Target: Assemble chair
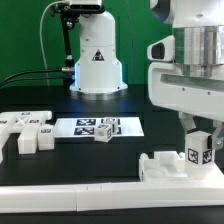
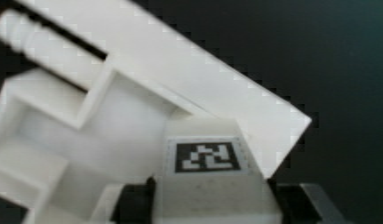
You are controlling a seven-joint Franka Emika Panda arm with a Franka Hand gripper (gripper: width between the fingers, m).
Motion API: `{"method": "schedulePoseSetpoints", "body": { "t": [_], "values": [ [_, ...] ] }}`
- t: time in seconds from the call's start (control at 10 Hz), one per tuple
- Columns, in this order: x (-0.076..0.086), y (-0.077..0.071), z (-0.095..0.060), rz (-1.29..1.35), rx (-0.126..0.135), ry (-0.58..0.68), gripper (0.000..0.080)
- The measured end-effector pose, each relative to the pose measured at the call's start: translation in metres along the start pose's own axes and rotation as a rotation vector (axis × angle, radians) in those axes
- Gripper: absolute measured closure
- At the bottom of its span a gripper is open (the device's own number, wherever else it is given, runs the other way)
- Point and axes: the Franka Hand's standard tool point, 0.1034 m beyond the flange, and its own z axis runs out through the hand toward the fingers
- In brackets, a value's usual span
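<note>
At the exterior view's right, my gripper [image 1: 200, 147] hangs over the table, shut on a short white chair block [image 1: 201, 150] that carries a square marker tag. In the wrist view the same block [image 2: 211, 160] fills the gap in my gripper [image 2: 214, 205], and the dark pads [image 2: 142, 202] press on its two sides. Just beneath it lies a larger white chair piece [image 1: 172, 166] with raised ribs and a recess [image 2: 103, 105]. I cannot tell whether the block touches it.
The marker board [image 1: 80, 127] lies mid-table with a small tagged white piece [image 1: 107, 128] on it. More white chair pieces [image 1: 24, 131] sit at the exterior view's left. A long white border rail [image 1: 70, 196] runs along the front. The robot base [image 1: 96, 60] stands behind.
</note>
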Motion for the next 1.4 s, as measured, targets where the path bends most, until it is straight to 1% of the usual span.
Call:
{"method": "schedulePoseSetpoints", "body": {
  "t": [0.4, 0.5, 0.6, 0.8, 1.0, 1.1, 1.2, 1.3, 1.4],
  "values": [
    [0.0005, 0.0008, 0.0012, 0.274, -0.003, -0.017, 0.0515],
    [0.0007, 0.0008, 0.0014, 0.302, -0.003, -0.018, 0.0515],
    [0.0029, -0.0013, 0.0014, 0.449, 0.019, -0.039, 0.0515],
    [0.0046, -0.0013, 0.0022, 0.608, 0.030, -0.056, 0.0515],
    [0.0055, -0.0010, 0.0022, 0.639, 0.029, -0.056, 0.0515],
    [0.0051, -0.0011, 0.0023, 0.635, 0.029, -0.056, 0.0405],
    [0.0049, -0.0010, 0.0024, 0.634, 0.029, -0.056, 0.0267],
    [0.0048, -0.0010, 0.0024, 0.633, 0.029, -0.056, 0.0183],
    [0.0043, -0.0016, 0.0001, 0.608, 0.031, -0.057, 0.0183]
  ]
}}
